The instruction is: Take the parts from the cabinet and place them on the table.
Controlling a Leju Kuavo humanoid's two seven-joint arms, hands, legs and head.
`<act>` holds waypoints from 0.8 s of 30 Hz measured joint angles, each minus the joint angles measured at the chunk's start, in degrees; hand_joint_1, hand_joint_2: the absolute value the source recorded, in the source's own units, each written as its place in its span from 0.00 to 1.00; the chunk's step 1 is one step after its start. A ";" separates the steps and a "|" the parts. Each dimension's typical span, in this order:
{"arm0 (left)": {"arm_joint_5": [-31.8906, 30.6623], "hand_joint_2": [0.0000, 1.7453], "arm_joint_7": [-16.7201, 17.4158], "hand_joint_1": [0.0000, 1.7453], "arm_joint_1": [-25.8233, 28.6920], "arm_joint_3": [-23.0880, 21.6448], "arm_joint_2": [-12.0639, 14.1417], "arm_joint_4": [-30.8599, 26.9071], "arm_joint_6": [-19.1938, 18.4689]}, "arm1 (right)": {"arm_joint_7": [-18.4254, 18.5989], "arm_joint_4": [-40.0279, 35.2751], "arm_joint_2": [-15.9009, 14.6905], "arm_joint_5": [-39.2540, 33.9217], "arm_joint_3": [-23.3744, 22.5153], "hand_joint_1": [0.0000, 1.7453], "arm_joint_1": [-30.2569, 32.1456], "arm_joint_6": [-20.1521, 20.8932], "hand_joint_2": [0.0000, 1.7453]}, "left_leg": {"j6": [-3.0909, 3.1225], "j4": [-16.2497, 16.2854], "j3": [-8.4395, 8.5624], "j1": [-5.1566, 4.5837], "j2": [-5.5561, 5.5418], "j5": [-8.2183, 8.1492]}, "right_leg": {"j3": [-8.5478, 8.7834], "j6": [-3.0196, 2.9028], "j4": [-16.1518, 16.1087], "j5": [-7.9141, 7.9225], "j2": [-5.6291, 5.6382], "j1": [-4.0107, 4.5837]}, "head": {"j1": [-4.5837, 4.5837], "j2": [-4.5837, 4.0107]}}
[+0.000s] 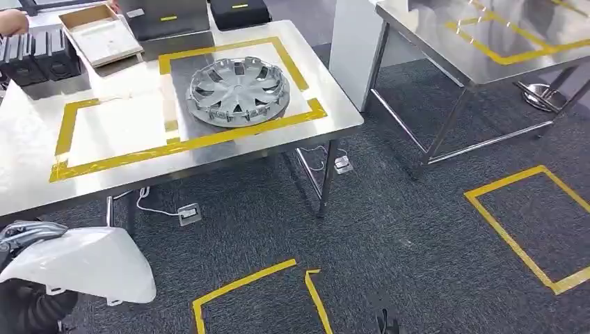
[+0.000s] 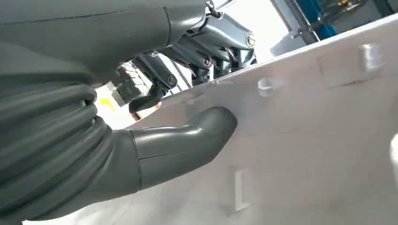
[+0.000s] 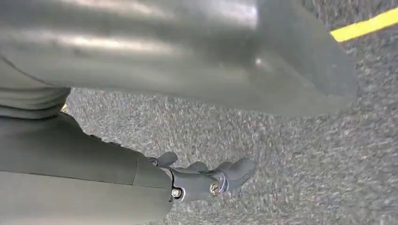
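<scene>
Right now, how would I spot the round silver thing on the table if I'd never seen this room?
Find the steel table marked with yellow tape. Inside the right-hand taped rectangle lies the wheel cover, flat on the tabletop. It is the lone round, grey, spoked disc; the black cases and the shallow tray behind it are boxy.

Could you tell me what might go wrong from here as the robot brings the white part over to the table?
The white panel is large and the left hand grips it alone near one edge, so it may tilt or slip. The wheel cover already fills the right taped box on the table; drifting right risks a knock. The right hand hangs over carpet, offering no support.
</scene>
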 joint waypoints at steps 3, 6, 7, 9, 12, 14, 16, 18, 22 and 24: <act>-0.33 1.00 0.35 1.00 -0.11 0.04 0.00 -0.02 0.09 | -0.41 0.02 0.04 0.02 0.00 0.00 -0.06 0.35 0.00 | 0.94 -0.18 0.80 -0.13 0.23 -0.74 | -5.16 0.46 9.52 -3.77 -0.13 0.02 | 0.39 0.00; -0.70 1.00 0.48 1.00 0.62 0.11 0.02 -0.13 0.46 | -0.37 0.02 -0.02 0.24 0.00 0.00 0.28 0.50 0.00 | 1.10 -0.14 1.63 -0.32 0.12 -1.66 | -11.31 0.56 17.46 -4.28 -0.13 0.06 | 0.46 0.00; -0.72 1.00 0.50 1.00 0.90 0.18 0.04 -0.26 0.52 | -0.33 0.00 -0.04 0.24 0.00 0.00 0.33 0.57 0.00 | 0.99 -0.12 2.21 -0.32 0.07 -2.12 | -10.94 0.48 15.02 -1.53 -0.14 0.06 | 0.50 0.00; -0.81 1.00 0.59 1.00 1.21 0.35 0.04 -0.65 0.61 | -0.04 0.00 -0.07 0.39 0.00 0.00 0.27 0.65 0.00 | 0.61 -0.03 3.53 -0.29 0.03 -3.10 | -7.59 0.18 5.64 4.87 -0.17 0.05 | 0.57 0.00; -1.25 1.00 1.20 1.00 1.42 0.48 0.07 -1.09 0.61 | 0.13 0.02 -0.09 0.37 0.00 0.00 0.18 1.07 0.00 | -0.35 0.04 3.47 -0.73 -0.09 -4.21 | -5.44 -0.72 1.18 4.47 -0.19 0.40 | 0.44 0.00; -1.49 1.00 1.44 1.00 1.48 0.57 0.07 -1.46 0.61 | 0.09 0.02 -0.09 0.15 0.00 0.00 0.31 1.18 0.00 | -0.99 -0.51 3.91 -0.61 -0.06 -4.33 | -5.36 -1.37 1.08 4.08 -0.11 0.54 | 0.42 0.00; -1.64 1.00 1.53 1.00 1.57 0.77 0.09 -1.84 0.59 | 0.02 0.02 -0.04 0.04 0.00 0.00 0.30 1.36 0.00 | -1.79 0.41 4.65 -0.52 0.05 -4.92 | -4.09 -2.14 0.36 3.88 -0.10 0.04 | 0.44 0.00; -1.66 1.00 1.59 1.00 1.34 0.90 0.09 -1.92 0.59 | 0.07 0.02 -0.07 0.04 0.00 0.00 0.25 1.42 0.00 | -2.27 7.46 0.77 -0.31 0.18 -7.81 | -3.06 -2.78 0.30 3.13 -0.16 0.00 | 0.00 0.00; -1.77 1.00 1.86 1.00 1.72 0.98 0.20 -1.90 0.57 | 0.09 0.02 -0.07 0.02 -0.02 0.00 0.35 1.60 0.00 | -2.40 16.39 -7.11 -0.18 0.18 -7.46 | -1.12 -2.80 0.33 1.40 -0.07 0.08 | -0.04 0.00; -1.86 1.00 1.88 1.00 1.68 1.12 0.20 -1.94 0.57 | 0.07 0.02 -0.04 0.02 -0.02 0.00 0.32 1.75 0.00 | -1.90 8.55 -4.66 -0.20 0.18 -0.59 | 0.49 -2.61 0.31 0.31 0.06 0.08 | -0.07 0.00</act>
